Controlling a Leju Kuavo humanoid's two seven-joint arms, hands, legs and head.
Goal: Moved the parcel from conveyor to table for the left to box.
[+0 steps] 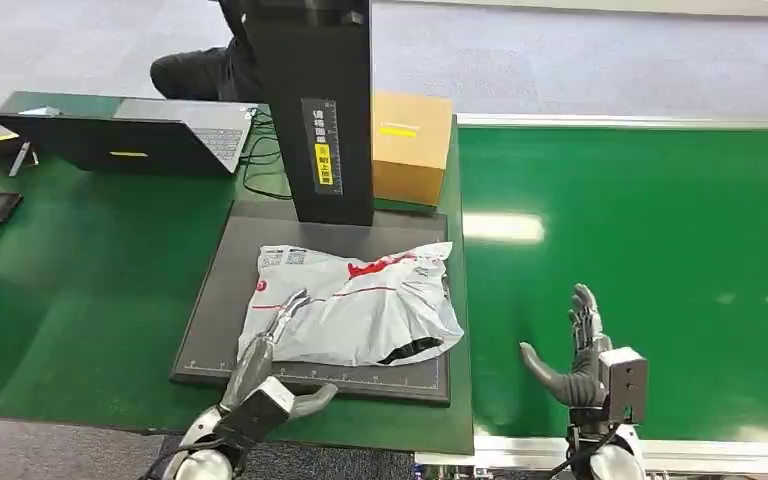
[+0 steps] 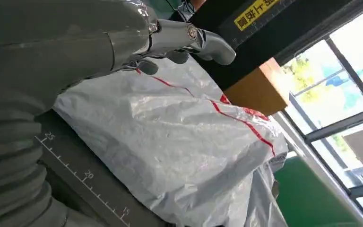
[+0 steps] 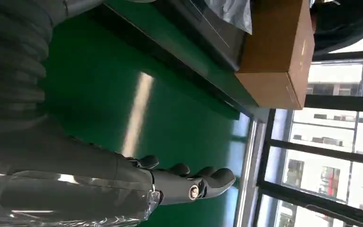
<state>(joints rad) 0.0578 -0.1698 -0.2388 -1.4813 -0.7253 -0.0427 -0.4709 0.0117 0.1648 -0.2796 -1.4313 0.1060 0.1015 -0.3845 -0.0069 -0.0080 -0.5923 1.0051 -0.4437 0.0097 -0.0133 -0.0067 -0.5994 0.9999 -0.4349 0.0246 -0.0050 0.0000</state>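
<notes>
**Parcel on the mat, slip risk at pickup**

Left hand (image 1: 265, 375) moves, fingers extended, above the crumpled grey plastic parcel (image 1: 355, 300) lying on the dark gridded mat (image 1: 215, 300); slick film could slide away. Right hand (image 1: 585, 355) hovers released over the green conveyor belt (image 1: 660, 250). Beyond stands the brown cardboard box (image 1: 410, 145).

Both hands (image 1: 278, 345) (image 1: 580, 350) open, fingers extended.

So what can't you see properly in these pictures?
- The parcel label's writing: too small in the head view.
- The left hand height: its fingers are above the parcel, and how far above is unclear.
- The cardboard box: partly hidden by the black column.
- The person: cut off by the top edge.
</notes>
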